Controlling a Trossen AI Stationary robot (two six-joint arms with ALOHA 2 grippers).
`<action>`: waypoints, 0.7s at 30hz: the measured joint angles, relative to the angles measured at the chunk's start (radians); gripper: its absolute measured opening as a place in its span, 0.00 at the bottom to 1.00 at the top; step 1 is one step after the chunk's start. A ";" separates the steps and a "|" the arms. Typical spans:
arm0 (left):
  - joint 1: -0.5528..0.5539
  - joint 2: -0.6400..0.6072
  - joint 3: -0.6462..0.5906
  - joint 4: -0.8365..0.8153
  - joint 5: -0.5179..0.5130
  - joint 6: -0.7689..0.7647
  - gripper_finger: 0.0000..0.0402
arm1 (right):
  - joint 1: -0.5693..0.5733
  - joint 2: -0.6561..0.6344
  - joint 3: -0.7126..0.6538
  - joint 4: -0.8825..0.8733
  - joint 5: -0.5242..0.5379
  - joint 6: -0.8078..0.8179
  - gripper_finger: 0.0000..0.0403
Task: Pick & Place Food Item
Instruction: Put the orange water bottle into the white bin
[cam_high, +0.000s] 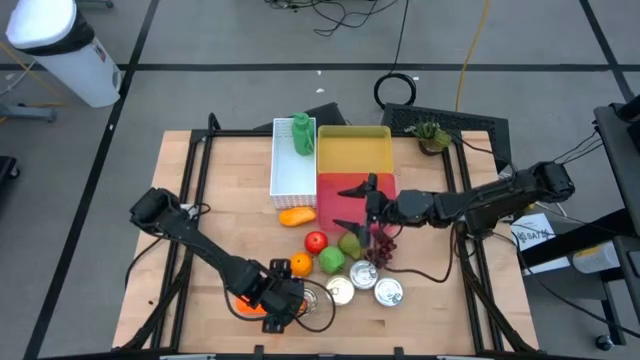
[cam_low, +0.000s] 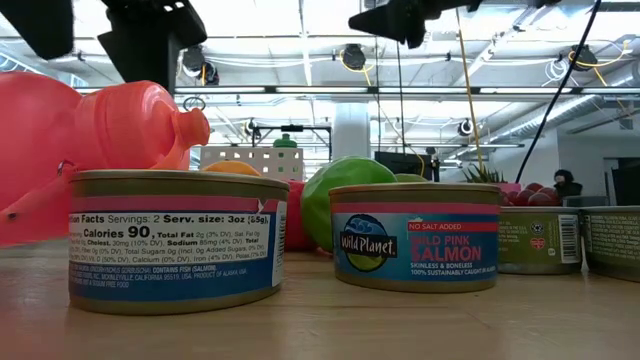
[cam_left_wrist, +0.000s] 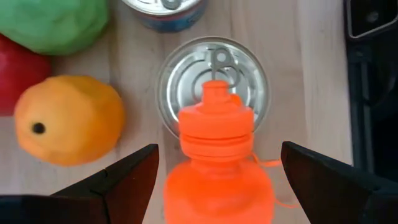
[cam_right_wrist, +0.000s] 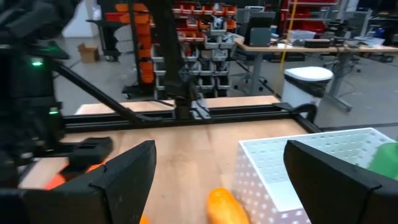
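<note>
My left gripper hangs over the table's front edge with its fingers spread wide on either side of an orange bottle — a soft plastic squeeze bottle with a ribbed cap and a small nozzle. It lies on its side near that front edge, its nozzle pointing at a tin can with a ring-pull lid. My fingers flank the bottle; I cannot tell whether they touch it.

My left wrist view shows the orange just beside the bottle, with the green fruit and a red one behind it. The low view shows what no other does — the can labels, one reading pink salmon, and the bottle looming pinkish-red behind the nearest can.

My right gripper hovers open over the red tray near the table's middle. Its own camera looks across the white perforated basket and an orange-yellow food piece lying just beside it
</note>
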 joint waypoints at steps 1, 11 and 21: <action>0.000 0.000 -0.002 0.002 -0.013 0.004 0.86 | 0.008 0.000 0.000 0.000 0.000 0.000 0.83; 0.000 0.000 -0.044 0.039 -0.055 0.004 0.86 | 0.093 0.000 -0.025 0.018 0.131 0.036 0.83; 0.006 0.000 -0.068 0.080 -0.056 0.029 0.86 | 0.170 0.000 -0.075 0.121 0.210 0.047 0.83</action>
